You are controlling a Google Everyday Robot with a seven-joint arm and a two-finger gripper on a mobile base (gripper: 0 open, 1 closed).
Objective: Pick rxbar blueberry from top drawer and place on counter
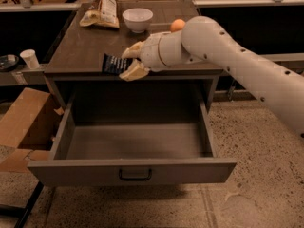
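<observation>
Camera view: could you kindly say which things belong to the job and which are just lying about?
Job: rxbar blueberry, held by the tool over the counter edge; top drawer, open.
Lying about: snack bag, white bowl, orange, paper cup, cardboard box.

The floor (256, 175) is pale and speckled, running from four o'clock round to seven under dim, warm light. At nine o'clock an open cardboard box (23, 122) sits on it, and a black frame leg (26, 208) slants across at seven o'clock. Up at ten o'clock a white paper cup (30, 59) stands on a grey ledge (28, 75), and pale bench edges (237, 2) run along twelve o'clock with dark space beneath.
</observation>
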